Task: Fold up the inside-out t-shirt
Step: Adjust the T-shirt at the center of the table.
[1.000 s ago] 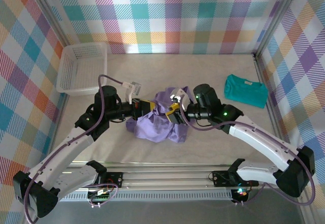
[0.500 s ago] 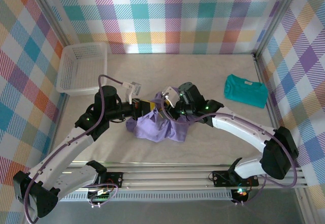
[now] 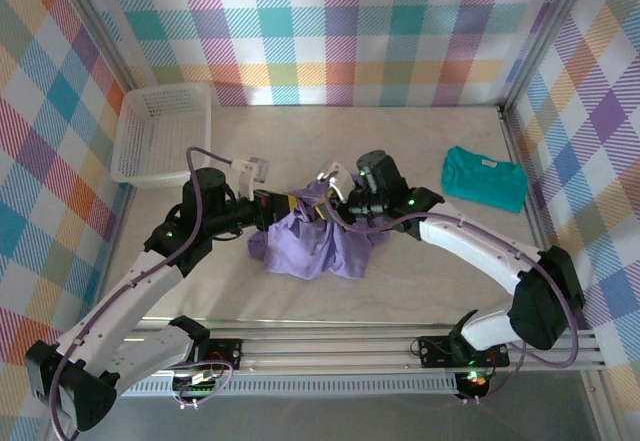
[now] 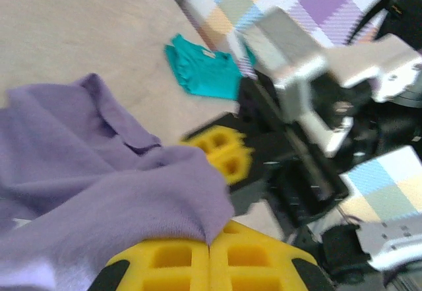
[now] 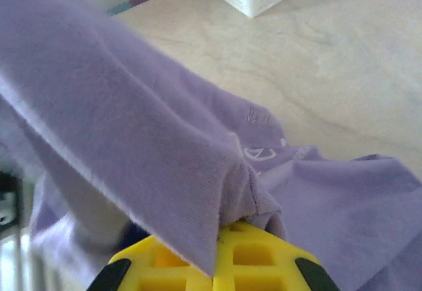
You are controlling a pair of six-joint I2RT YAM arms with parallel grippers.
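Left gripper (image 4: 210,246): pressed together, pinching a fold of the lavender t-shirt (image 3: 318,249).
Right gripper (image 5: 214,264): pressed together on a shirt edge.
Shirt: crumpled mid-table, top lifted between the grippers; heap wider left-right, heading unclear.
Table (image 3: 420,281): pale, marbled.
Walls (image 3: 340,21): pastel plaid.

White basket (image 3: 160,136): upright, far left corner of table (image 3: 420,131), close to left wall. Teal shirt (image 3: 485,178): folded, flat on table's right side, near right wall, well apart from basket. Plaid walls (image 3: 340,31) on three sides.
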